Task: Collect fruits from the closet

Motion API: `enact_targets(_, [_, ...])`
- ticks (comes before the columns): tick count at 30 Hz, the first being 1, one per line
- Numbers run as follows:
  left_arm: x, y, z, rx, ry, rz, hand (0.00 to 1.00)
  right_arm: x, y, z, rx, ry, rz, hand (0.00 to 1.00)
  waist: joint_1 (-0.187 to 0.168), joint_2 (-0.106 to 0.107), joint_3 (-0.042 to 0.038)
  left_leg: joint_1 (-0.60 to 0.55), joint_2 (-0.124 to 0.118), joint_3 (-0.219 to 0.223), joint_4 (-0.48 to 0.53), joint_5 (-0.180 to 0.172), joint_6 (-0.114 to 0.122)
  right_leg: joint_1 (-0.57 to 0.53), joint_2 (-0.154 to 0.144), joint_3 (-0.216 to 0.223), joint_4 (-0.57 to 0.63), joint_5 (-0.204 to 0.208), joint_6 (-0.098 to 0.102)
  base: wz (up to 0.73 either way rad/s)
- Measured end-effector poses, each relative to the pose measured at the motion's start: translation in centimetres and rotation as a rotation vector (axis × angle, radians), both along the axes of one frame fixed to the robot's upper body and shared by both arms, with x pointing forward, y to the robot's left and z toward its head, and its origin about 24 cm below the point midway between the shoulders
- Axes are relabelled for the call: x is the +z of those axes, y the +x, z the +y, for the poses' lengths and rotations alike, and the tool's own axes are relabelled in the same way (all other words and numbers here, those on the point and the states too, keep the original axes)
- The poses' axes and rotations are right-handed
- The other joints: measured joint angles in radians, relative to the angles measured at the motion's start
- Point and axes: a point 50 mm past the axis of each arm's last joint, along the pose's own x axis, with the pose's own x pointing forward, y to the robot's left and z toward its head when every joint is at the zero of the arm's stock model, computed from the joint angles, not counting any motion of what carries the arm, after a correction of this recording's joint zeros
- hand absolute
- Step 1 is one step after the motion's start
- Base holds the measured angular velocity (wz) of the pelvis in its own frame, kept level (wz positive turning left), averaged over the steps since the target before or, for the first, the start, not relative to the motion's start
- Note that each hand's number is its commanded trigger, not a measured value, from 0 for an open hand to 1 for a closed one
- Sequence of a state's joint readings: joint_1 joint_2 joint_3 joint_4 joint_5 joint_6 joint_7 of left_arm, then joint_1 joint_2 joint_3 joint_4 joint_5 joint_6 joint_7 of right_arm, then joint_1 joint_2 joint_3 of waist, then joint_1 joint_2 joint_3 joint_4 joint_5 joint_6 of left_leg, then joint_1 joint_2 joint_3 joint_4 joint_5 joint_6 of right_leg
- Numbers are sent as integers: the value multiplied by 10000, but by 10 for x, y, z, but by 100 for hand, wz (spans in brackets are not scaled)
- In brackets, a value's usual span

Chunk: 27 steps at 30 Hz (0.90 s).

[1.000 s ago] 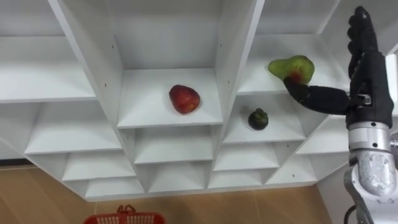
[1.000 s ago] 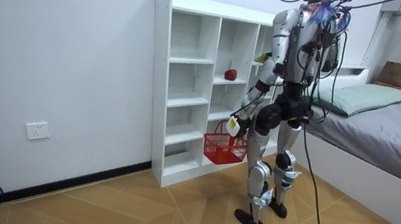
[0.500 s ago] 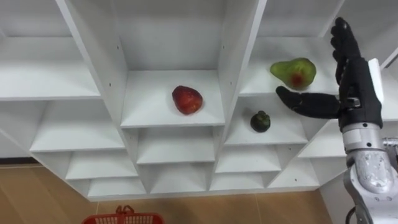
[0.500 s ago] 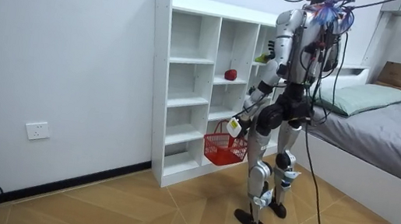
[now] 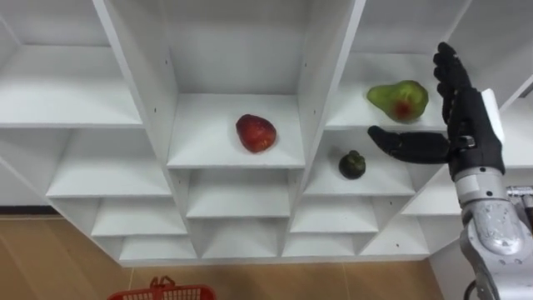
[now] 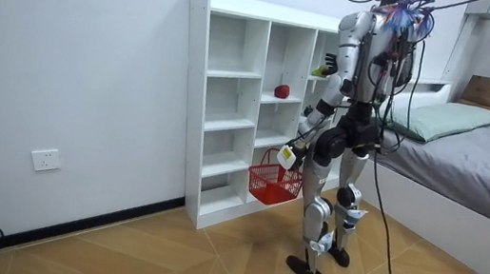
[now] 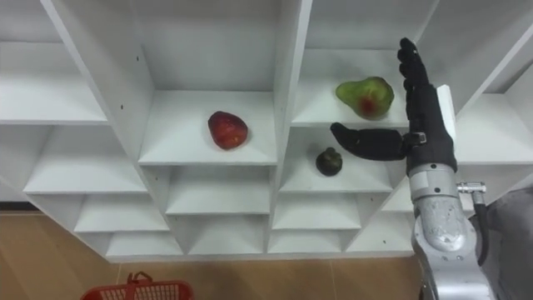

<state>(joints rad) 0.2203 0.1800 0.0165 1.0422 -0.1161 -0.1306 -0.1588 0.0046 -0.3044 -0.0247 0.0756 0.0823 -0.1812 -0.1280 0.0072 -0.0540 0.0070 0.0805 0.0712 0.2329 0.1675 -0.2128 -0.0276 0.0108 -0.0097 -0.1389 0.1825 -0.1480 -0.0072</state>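
Observation:
A green pear with a red blush [image 5: 400,98] lies on an upper shelf of the white closet [image 5: 329,58], in its right column. My right hand [image 5: 465,117] is open beside it, fingers straight up to the pear's right and the thumb stretched out just below the pear, apart from it. A small dark round fruit [image 5: 352,164] sits one shelf lower, under the thumb. A red apple [image 5: 256,133] rests in the middle column. The red basket [image 6: 274,182] hangs off the floor from my left hand [image 6: 287,153], and its rim [image 5: 158,292] shows at the bottom edge.
I stand close in front of the closet [image 6: 230,106], whose upright dividers separate the compartments. The other compartments hold nothing. A bed [image 6: 482,156] stands behind me at the room view's right. Wooden floor lies below.
My right hand's thumb has come off the pear and now sits lower, under it; the hand has drawn slightly left. The camera has shifted a little.

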Motion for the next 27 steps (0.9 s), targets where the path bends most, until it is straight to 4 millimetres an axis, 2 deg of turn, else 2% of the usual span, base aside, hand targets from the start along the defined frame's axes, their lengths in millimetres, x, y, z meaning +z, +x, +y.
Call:
enact_targets(9, [0,1,0,26,8,67,100,-4,12,-7,-275,1216,259,0,21,-7,-25,-48,-9,-90,-15,1,-2,68,1,-103,-140,3,-4,4])
enact_targets(16, [0,1,0,128,-82,130,100,-8,25,-11,-383,1317,593,0,22,-6,-29,-36,-3,-175,-24,2,-3,106,-2,-182,-114,7,-10,2])
enact_targets(27, [0,-1,1,242,-107,195,100,-11,26,-16,-296,1970,877,0,17,-54,-35,-33,-27,-222,1,5,2,206,-37,-252,-165,-1,1,0])
